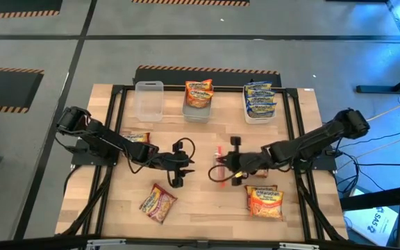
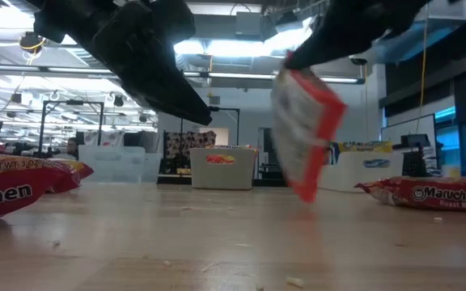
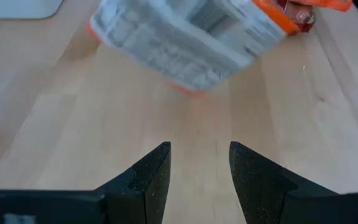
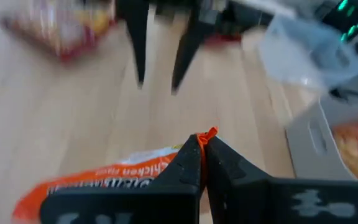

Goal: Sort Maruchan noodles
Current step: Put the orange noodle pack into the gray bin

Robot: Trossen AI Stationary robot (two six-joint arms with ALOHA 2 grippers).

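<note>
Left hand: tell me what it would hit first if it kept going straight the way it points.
Probably the orange noodle packet that the right hand holds up off the table. It hangs straight ahead of the open left hand, with only bare table between them; the gap's depth is unclear.

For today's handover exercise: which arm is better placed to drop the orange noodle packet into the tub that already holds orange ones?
Right. The right gripper is shut on the orange noodle packet, lifted off the table. The left gripper is open and empty. The tub stands at the far edge.

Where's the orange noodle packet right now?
The orange noodle packet hangs above the table's middle, pinched in the right gripper, facing the open left gripper.
</note>
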